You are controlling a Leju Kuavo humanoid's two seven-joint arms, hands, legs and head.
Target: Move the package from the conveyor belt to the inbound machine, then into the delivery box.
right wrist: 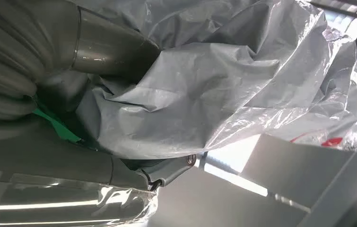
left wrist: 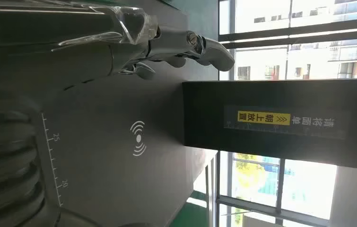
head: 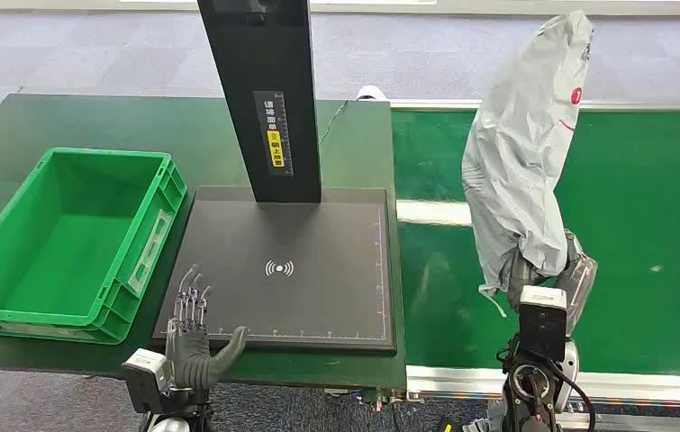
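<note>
Overhead, package point(head: 525, 153) upright, right robot hand point(head: 548, 270) gripping

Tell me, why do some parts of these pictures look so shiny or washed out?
Head view: ceiling light glares as a pale band on the green conveyor belt, beside the grey package held up by the right hand. Left wrist view: the windows are bright and washed out behind the dark scanner column. Right wrist view: the package's plastic wrinkles glint, and the background is blurred.

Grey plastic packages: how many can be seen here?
1. The grey plastic mailer package stands upright in the right hand, above the green conveyor belt.
</note>
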